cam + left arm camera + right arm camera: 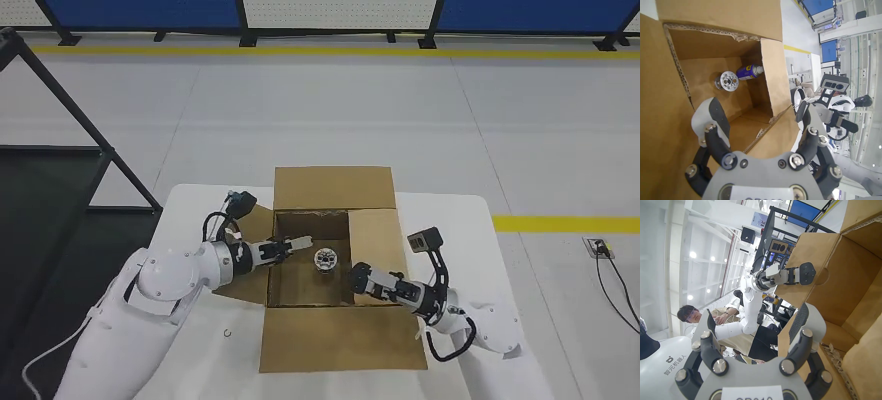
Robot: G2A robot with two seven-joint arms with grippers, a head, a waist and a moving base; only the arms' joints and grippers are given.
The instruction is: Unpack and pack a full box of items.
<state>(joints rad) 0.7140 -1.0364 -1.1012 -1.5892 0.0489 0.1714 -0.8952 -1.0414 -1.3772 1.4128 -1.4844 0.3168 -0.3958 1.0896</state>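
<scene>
While the cardboard box [335, 187] stood open on the white bench [450, 215], in the middle of the lower half of the top view, three of its flaps were folded outward and the right one lay inward over the right part of the box. The box was plain brown corrugated board. In the left wrist view [719, 20] the edges of its opening looked rough and torn, with the inner ridges showing.

Inside, on the bottom, lay a silver metal spool [326, 260], close to the centre of the opening. The left wrist view showed it [728, 81] as a round flange with holes and a short hub. Just beside it a blue spray can [748, 72] stood upright, with its pale top end by the edge of the right flap. Whether the can touched the spool, I could not tell.

The left gripper [298, 243] came in from the left of the frame, above the left part of the opening and just left of the spool. Its jaws were spread and held nothing [758, 108].

The right gripper [355, 275] came in from the lower right, at the lower right part of the opening near the right wall. Its jaws were also spread wide and held nothing [756, 313].
</scene>
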